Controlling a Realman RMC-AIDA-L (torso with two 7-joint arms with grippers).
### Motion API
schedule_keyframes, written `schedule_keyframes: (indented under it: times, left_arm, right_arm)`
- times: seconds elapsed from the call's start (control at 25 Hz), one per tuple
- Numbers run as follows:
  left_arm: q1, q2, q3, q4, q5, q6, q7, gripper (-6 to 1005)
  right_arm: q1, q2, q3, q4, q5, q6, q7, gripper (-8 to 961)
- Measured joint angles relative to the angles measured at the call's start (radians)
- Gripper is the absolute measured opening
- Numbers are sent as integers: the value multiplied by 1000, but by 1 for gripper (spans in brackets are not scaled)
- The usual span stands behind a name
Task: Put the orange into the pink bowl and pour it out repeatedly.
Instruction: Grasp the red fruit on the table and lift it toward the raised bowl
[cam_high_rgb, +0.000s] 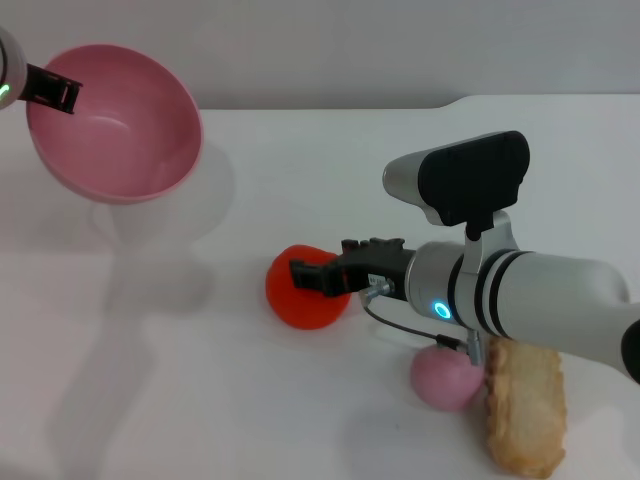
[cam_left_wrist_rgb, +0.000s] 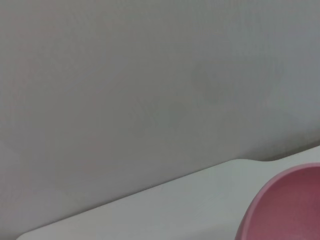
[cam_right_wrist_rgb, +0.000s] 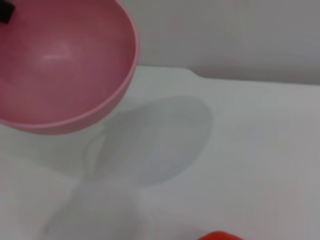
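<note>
The pink bowl (cam_high_rgb: 115, 125) hangs in the air at the far left, tilted with its opening facing me, and it is empty. My left gripper (cam_high_rgb: 60, 93) is shut on its rim. The bowl also shows in the right wrist view (cam_right_wrist_rgb: 60, 65) and at the edge of the left wrist view (cam_left_wrist_rgb: 290, 205). The orange (cam_high_rgb: 300, 300) rests on the white table (cam_high_rgb: 150, 380) at the middle. My right gripper (cam_high_rgb: 318, 262) is right at the orange, reaching across its upper right side. In the right wrist view only a sliver of the orange (cam_right_wrist_rgb: 218, 235) shows.
A small pink round fruit (cam_high_rgb: 445, 377) and a beige piece of toy bread (cam_high_rgb: 525, 405) lie at the near right, under my right arm. The table's back edge meets a grey wall.
</note>
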Motion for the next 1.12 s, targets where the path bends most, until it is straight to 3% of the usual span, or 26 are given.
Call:
schedule_keyframes:
  times: [0.48,0.68,0.8,1.12]
  left_arm:
    - [-5,1,3,9,0,-5,7,41]
    - [-8,1,3,7,1,-6,14,41]
    - [-3,1,2,8,1,-6,22,41]
    - [8,1,1,2,0,-1,25,41]
  right_arm:
    - [49,0,-15,71,70,2,-27,735]
    - [51,1,-17,59,72,4,-78,551]
    - [51,1,-17,49,68,4,-80,311]
    - [11,1,-13,-55,9,29,-91,233]
